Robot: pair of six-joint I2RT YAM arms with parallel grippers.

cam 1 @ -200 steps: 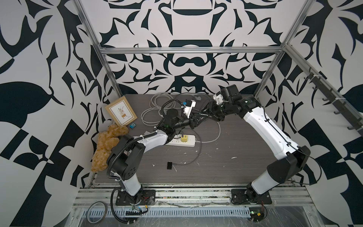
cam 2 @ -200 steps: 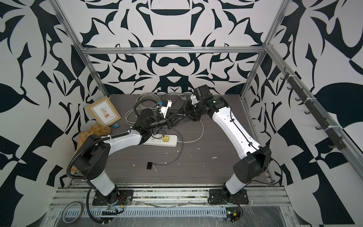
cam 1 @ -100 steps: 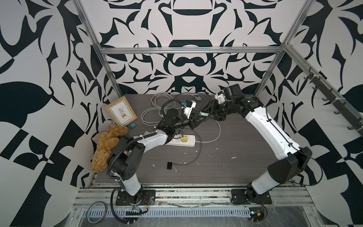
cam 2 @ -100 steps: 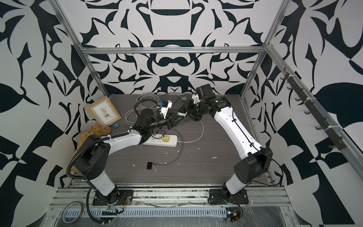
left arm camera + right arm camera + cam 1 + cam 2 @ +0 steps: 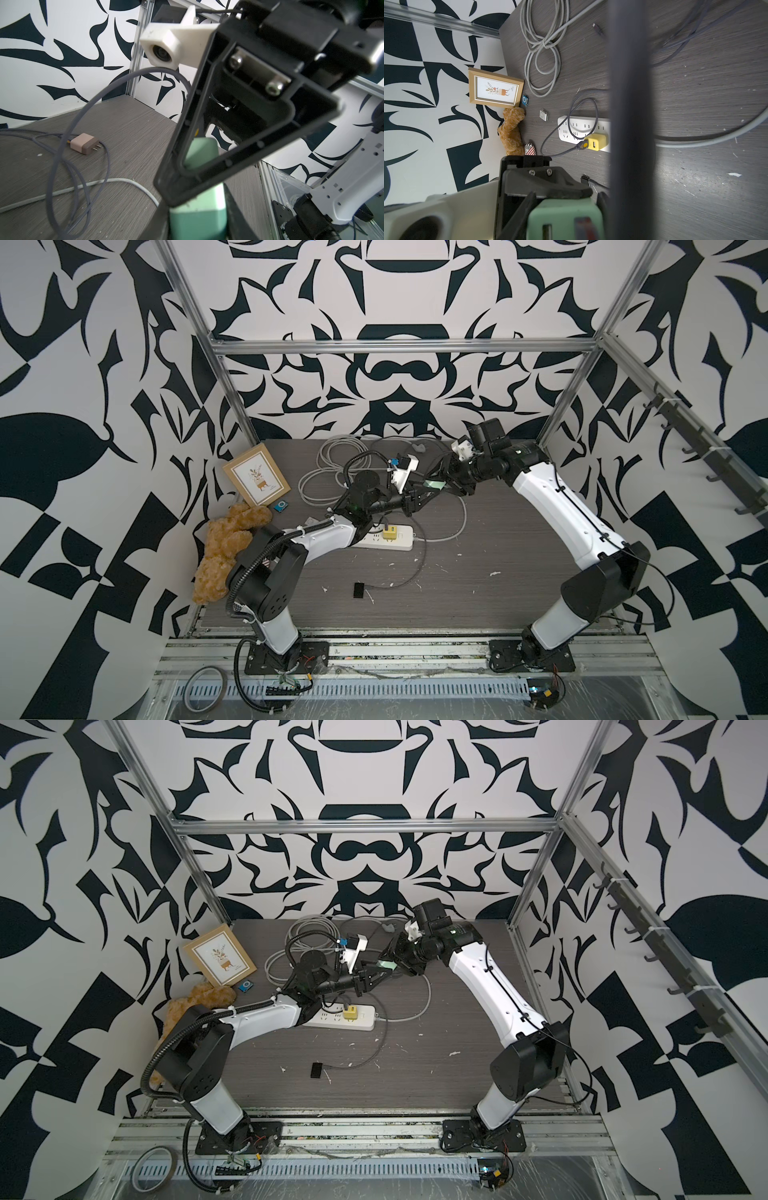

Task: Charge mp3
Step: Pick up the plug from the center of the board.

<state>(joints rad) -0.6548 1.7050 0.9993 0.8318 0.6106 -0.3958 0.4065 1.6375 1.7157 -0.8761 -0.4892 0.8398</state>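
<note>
While left gripper (image 5: 424, 490) clamps smooth rounded green cube (image 5: 197, 209), right gripper (image 5: 445, 483) closure unclear

A green charger (image 5: 564, 218) is seen clamped in the left claw (image 5: 564, 205), just beside the right claw (image 5: 630, 145), of which two dark fingers are shown. Beyond the claws, a yellow charger (image 5: 597, 141) is plugged into a white power strip (image 5: 581, 125). Farther off, the blue mp3 (image 5: 524, 101) is laid just beside a picture frame (image 5: 494, 87).

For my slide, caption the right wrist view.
Green charger in close-up; beyond it, the power strip and the mp3 beside the frame.
</note>
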